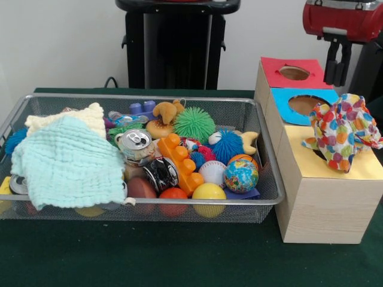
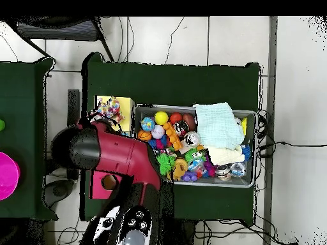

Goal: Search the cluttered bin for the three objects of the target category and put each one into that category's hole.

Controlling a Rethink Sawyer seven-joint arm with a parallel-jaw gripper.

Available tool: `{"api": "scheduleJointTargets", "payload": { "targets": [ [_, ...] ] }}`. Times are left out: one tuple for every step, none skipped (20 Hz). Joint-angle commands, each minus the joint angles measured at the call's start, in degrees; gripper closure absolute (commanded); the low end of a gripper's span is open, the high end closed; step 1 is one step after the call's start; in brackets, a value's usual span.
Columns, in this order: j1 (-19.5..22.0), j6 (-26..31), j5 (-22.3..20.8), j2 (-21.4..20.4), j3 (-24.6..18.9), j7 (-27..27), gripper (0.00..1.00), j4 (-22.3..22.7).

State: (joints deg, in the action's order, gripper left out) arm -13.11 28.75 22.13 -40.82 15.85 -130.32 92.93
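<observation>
We count 3 box tops: red (image 1: 292, 72), blue (image 1: 304, 105), yellow (image 1: 335, 156). Polka-dot cloth (image 1: 342, 133) lies on yellow. Gripper (image 1: 339, 74) at 1 o'clock; fingers narrow, empty. Bin (image 1: 270, 185) holds 2 cloths.

Even, diffuse indoor light fills the front view; nothing is dim, and shadows stay soft. The wire bin (image 1: 263, 197) casts only a faint shade onto the dark green table cloth (image 1: 179, 257), and the wooden box (image 1: 323, 209) shows a slightly darker near face than its yellow top (image 1: 311, 156). Small glints sit on the opened can (image 1: 135, 142) and the globe ball (image 1: 241, 176). The white wall (image 1: 60, 42) looks flat and mildly greyish. In the overhead view the floor (image 2: 300, 96) is bright, nearly washed out, while the red arm (image 2: 121, 156) carries a soft sheen along its upper surface and appears sharp.
</observation>
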Motion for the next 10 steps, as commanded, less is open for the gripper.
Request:
{"api": "scheduleJointTargets", "payload": {
  "targets": [
    [1.09,5.79,0.4,-2.49,2.52,-12.37,1.0,3.94],
    [0.67,6.95,0.27,-2.48,2.98,-12.78,1.0,2.94],
    [0.24,8.1,0.13,-2.48,3.44,-13.19,1.0,1.94],
    [0.3,8.97,0.06,-2.8,3.63,-13.07,1.0,1.56],
    [-1.48,9.99,0.18,-1.5,4.09,-14.94,1.0,-0.63],
    [-1.67,9.11,0.69,-0.07,3.53,-15.29,1.0,-1.24],
    [-1.85,8.22,1.21,1.37,2.97,-15.64,1.0,-1.86],
    [-1.88,6.97,1.75,2.1,2.45,-15.68,1.0,-1.67],
    [-1.65,5.53,2.34,3.41,1.7,-15.62,1.0,-1.69],
    [-1.75,4.9,2.64,3.89,1.51,-15.65,1.0,-1.57]
  ]
}}
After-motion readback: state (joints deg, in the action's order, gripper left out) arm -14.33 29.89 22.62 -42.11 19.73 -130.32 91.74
